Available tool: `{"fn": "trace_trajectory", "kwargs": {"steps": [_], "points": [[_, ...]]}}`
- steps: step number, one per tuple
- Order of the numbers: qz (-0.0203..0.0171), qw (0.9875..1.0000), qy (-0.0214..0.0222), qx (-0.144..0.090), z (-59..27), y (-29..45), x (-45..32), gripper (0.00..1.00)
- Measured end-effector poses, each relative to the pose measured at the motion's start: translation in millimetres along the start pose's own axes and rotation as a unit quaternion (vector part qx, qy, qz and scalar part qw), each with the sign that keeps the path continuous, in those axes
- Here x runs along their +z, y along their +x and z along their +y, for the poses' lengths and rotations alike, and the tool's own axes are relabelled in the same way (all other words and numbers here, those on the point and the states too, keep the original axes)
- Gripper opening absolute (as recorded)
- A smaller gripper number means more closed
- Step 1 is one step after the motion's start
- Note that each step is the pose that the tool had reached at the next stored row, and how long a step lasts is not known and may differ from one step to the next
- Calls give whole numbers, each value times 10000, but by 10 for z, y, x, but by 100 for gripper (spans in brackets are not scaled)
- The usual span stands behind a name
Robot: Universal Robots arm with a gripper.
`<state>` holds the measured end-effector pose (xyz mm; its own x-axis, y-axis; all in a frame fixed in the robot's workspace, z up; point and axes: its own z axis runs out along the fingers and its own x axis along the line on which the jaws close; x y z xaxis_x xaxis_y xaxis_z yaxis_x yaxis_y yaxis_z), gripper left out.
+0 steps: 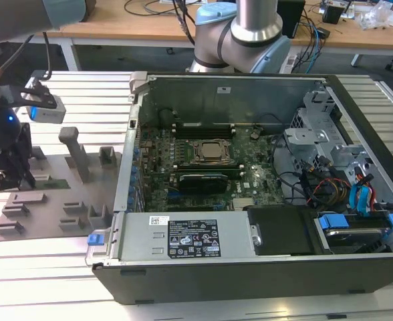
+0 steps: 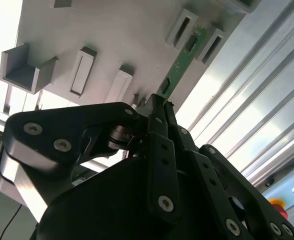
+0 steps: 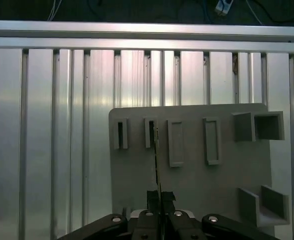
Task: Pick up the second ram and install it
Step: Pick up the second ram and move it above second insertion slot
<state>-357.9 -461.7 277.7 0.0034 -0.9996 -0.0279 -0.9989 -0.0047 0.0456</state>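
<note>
The second ram point(image 2: 183, 59) is a thin green stick that my gripper holds above the grey plastic tray point(image 2: 112, 30) and its raised holders. In the first wrist view the second ram point(image 3: 157, 162) shows edge-on, running from above a holder slot to my fingers. My gripper point(image 2: 158, 101) is shut on the stick's near end, with both black fingers pressed against it. In the exterior view the gripper point(image 1: 9, 175) hangs low over the tray point(image 1: 49, 214) at the exterior view's left, beside the open computer case point(image 1: 250, 254).
Inside the case are the motherboard with its CPU socket point(image 1: 208, 152), dark memory slots point(image 1: 203, 127) behind the socket, a black card point(image 1: 200, 180) in front, and cables and drive bays point(image 1: 343, 180) at the exterior view's right. The tray point(image 3: 197, 185) rests on a ribbed aluminium table point(image 3: 47, 125).
</note>
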Motion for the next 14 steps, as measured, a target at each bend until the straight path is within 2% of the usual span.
{"fn": "trace_trajectory", "kwargs": {"steps": [3, 14], "points": [[0, 10000, 0, 0, 4, -2, -87, 13], [0, 10000, 0, 0, 15, -9, -318, 13]]}}
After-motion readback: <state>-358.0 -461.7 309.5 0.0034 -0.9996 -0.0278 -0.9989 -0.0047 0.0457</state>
